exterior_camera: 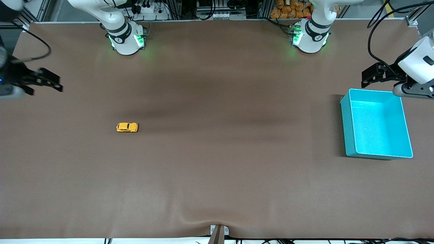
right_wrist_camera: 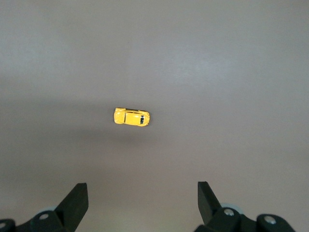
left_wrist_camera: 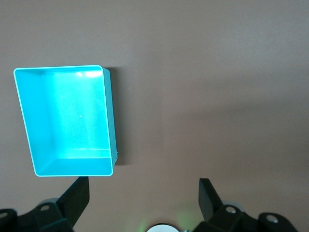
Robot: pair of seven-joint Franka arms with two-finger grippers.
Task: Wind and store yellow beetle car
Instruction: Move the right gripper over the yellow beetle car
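The yellow beetle car (exterior_camera: 127, 127) sits on its wheels on the brown table (exterior_camera: 217, 176), toward the right arm's end, untouched and well clear of both arms. In the right wrist view it lies ahead of the right gripper (right_wrist_camera: 140, 205), roughly centred between the spread fingers (right_wrist_camera: 77, 200), so a grasp has not begun. The car is tiny and free-rolling: a pad landing off-centre would likely push it away or pinch a slippery curved roof. The left gripper (left_wrist_camera: 142, 198) waits with fingers wide apart beside the teal bin (exterior_camera: 346, 128); a poor handover or a release short of the rim could leave the car outside the bin.
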